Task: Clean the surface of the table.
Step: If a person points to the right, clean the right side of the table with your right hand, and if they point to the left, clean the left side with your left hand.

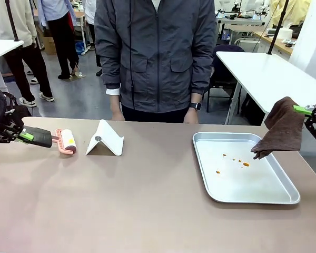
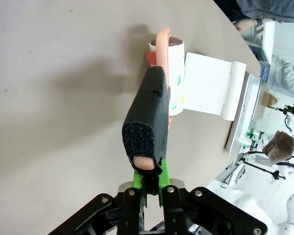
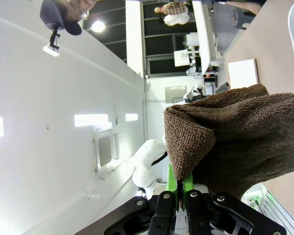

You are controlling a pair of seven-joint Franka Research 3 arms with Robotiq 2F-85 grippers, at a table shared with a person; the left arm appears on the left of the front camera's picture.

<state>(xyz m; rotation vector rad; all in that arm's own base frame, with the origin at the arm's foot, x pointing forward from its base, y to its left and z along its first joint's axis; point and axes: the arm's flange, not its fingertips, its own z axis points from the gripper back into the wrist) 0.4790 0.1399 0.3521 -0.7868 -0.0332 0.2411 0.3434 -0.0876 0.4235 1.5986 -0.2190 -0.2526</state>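
Observation:
The brownish table spans the front view. At its left edge my left gripper is shut on the black foam handle of a pink lint roller, whose white roll rests on the top. In the left wrist view the lint roller points away from the gripper, which clamps the handle's end. At the far right my right gripper is shut on a brown cloth that hangs above the silver tray's right rim. The cloth drapes over the gripper in the right wrist view.
A silver metal tray with small orange spots lies on the table's right half. A folded white stand sits beside the roller. A person in a grey jacket stands at the far edge. A white table is behind on the right.

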